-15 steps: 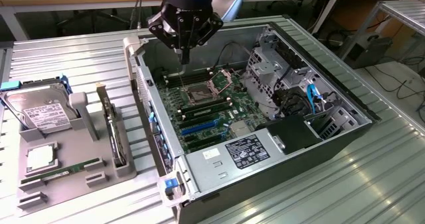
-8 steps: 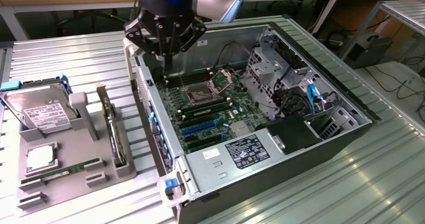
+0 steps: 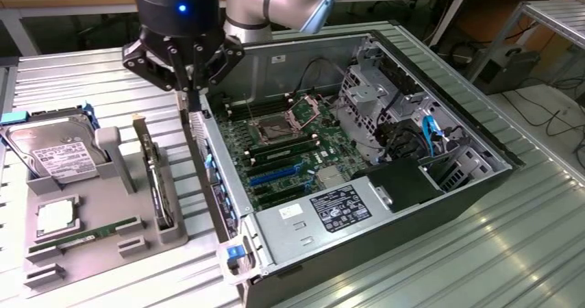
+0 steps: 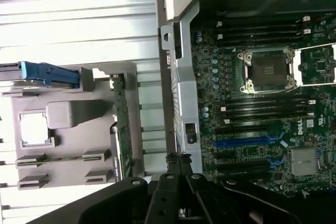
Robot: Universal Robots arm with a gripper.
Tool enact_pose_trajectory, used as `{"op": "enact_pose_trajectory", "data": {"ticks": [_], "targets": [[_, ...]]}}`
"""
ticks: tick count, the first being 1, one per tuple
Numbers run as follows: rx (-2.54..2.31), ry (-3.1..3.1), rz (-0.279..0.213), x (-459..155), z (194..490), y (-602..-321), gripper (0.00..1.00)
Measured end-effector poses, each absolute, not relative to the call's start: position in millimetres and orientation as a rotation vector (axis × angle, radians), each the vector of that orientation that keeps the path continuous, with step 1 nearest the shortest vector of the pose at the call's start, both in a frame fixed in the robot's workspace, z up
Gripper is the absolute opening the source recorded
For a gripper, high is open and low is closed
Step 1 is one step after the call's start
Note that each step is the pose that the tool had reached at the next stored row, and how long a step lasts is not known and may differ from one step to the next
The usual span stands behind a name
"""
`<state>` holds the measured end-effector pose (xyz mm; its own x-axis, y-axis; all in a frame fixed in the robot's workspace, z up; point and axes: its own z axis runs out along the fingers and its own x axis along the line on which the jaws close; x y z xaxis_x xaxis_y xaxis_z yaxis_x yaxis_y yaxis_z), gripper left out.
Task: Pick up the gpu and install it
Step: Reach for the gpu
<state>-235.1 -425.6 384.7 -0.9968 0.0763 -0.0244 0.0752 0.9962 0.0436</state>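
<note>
1. Underneath everything, a ribbed metal desk [image 3: 512, 253], bearing an open computer case and a grey tray side by side.
2. On the exterior view's right, the computer case [image 3: 283, 61], lying on its side with the lid off and the circuit board [image 3: 292, 150] bare from above. No card seated in its slots, as far as can be seen.
3. On the exterior view's left, just beside the case, the grey tray [image 3: 111, 205], holding a hard drive [image 3: 55, 154] and the graphics card.
4. Reaching down from the far side, the arm [image 3: 274, 0].
5. At its end, the claw [image 3: 188, 97], hanging over the case wall nearest the tray, fingers pressed together and pinching nothing.
6. In a tray slot, the graphics card [image 3: 161, 185], standing on its long edge, thin and dark, untouched.
7. From the claw, the card lies toward the exterior view's left, lower down and nearer that camera. Apart, not touching.
8. Long axis roughly parallel to the case wall below the claw, running from the claw's side toward the near edge of the desk, with the far end closest to the claw.
9. In the wrist view, the same card [image 4: 120, 124] seen edge-on, across a strip of desk from the case wall.
</note>
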Motion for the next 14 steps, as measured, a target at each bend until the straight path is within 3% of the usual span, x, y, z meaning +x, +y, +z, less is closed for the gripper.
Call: {"op": "enact_pose_trajectory", "data": {"ticks": [14], "targets": [[0.118,3.112,0.066,-295.5,365.9,-438.6,0.11]]}}
